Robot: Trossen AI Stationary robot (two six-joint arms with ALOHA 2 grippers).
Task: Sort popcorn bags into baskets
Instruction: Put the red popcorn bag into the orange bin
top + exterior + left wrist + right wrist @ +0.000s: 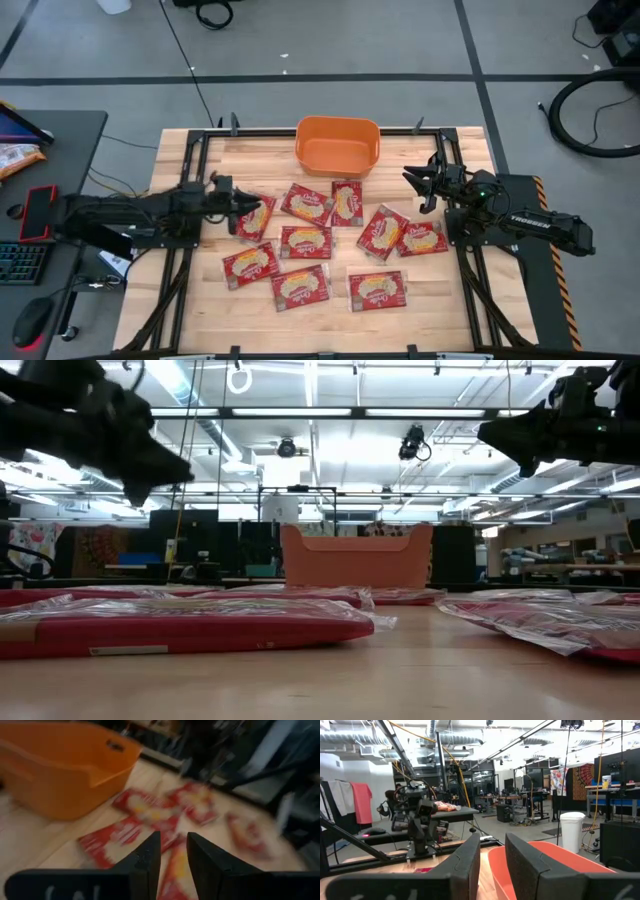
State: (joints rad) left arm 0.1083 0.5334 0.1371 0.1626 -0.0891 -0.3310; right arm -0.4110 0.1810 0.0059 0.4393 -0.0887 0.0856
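Several red popcorn bags [305, 242] lie flat on the wooden table, spread across its middle and near part; they also show in the low view [180, 625] and the left wrist view [150, 812]. The orange bin [337, 145] stands at the middle of the far edge and also shows in the left wrist view [60, 765]. My left gripper [238, 212] is partly open and empty, raised above the leftmost bags, pointing toward the table's right. My right gripper [412, 180] is partly open and empty, raised near the right edge, pointing toward the bin [545, 865].
A black frame rail [190, 160] runs round the table. A side desk at the left holds a red phone [38, 213], a keyboard and a mouse. Bare wood lies on either side of the bin and along the near edge [330, 325].
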